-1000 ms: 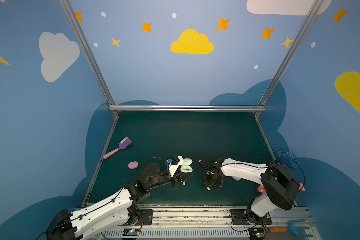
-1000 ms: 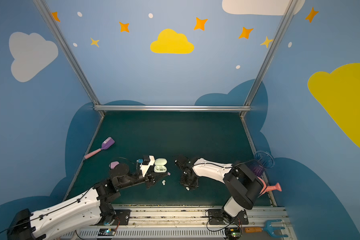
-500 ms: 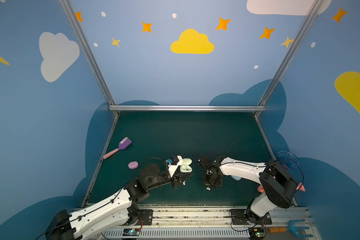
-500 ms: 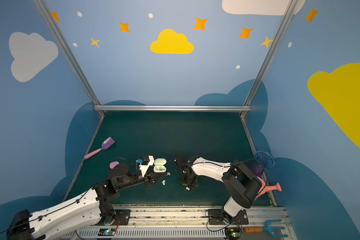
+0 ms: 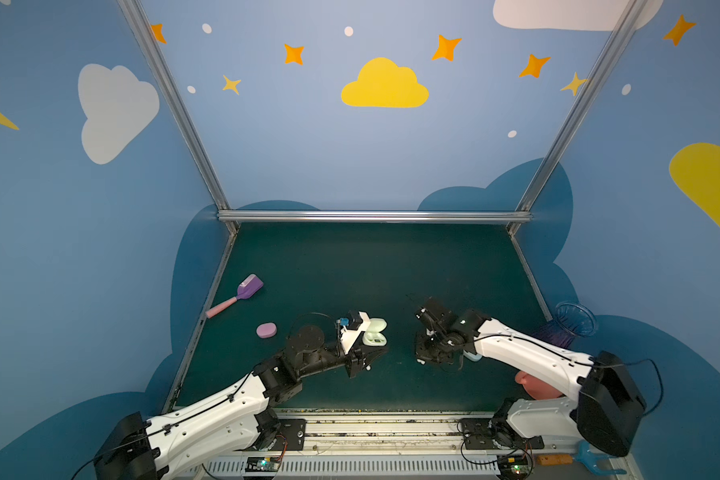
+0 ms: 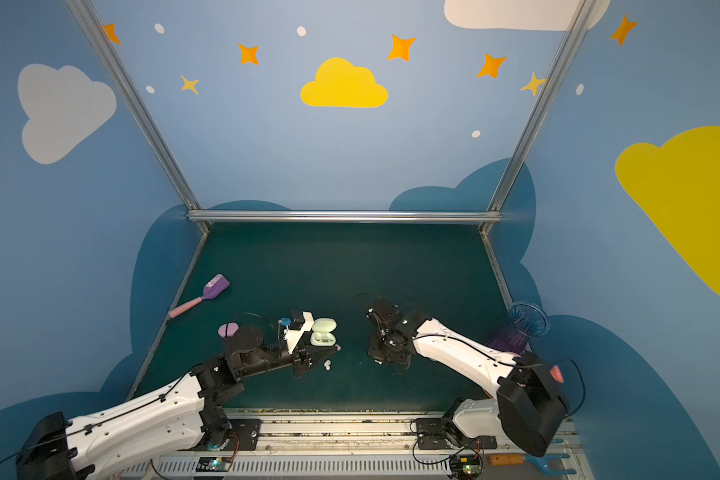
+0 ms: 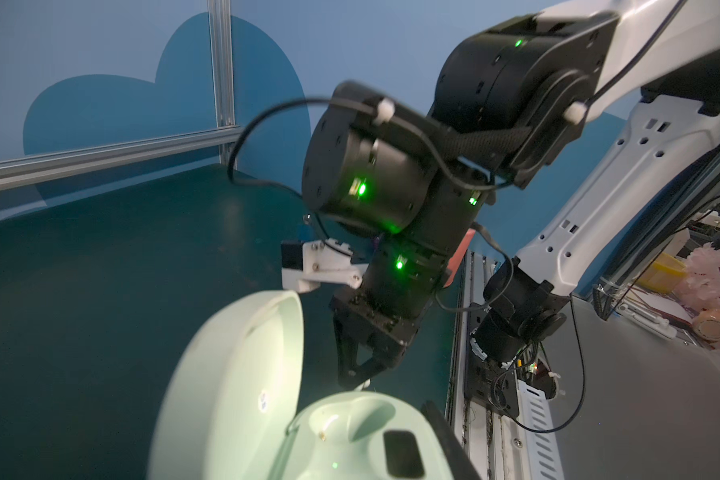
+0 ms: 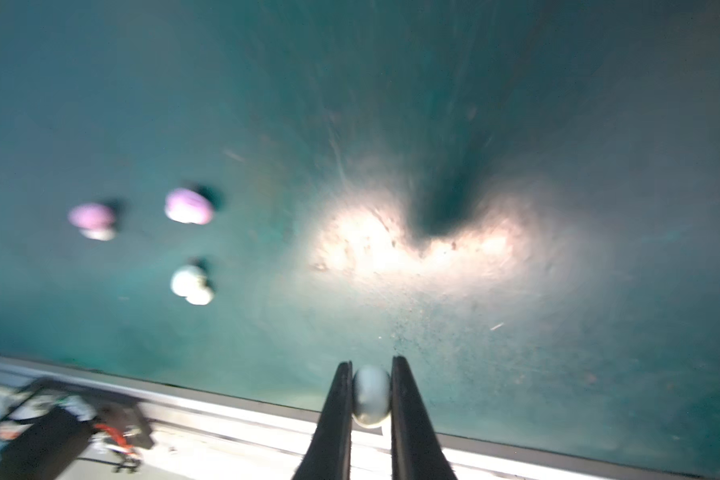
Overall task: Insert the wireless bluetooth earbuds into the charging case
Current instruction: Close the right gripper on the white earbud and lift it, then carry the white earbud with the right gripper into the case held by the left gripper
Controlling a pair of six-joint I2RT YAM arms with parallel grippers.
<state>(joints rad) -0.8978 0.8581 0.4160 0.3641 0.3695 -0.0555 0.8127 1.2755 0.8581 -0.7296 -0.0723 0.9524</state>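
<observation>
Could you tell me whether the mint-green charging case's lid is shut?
No, the left wrist view shows the mint-green charging case with its lid swung open.

Heads up: your right wrist view is smeared all over. The earbud (image 8: 371,395) pinched in the right gripper (image 8: 371,362) is just a greyish blob, and the fingers (image 8: 335,424) run off the edge. The pink buds (image 8: 188,205) and the whitish bud (image 8: 191,284) are fuzzy too. In the left wrist view the case (image 7: 350,436) is cut by the edge, so you can't tell whether the left gripper (image 5: 370,358) grips it. In a top view the white specks (image 6: 327,365) are too small to read.
</observation>
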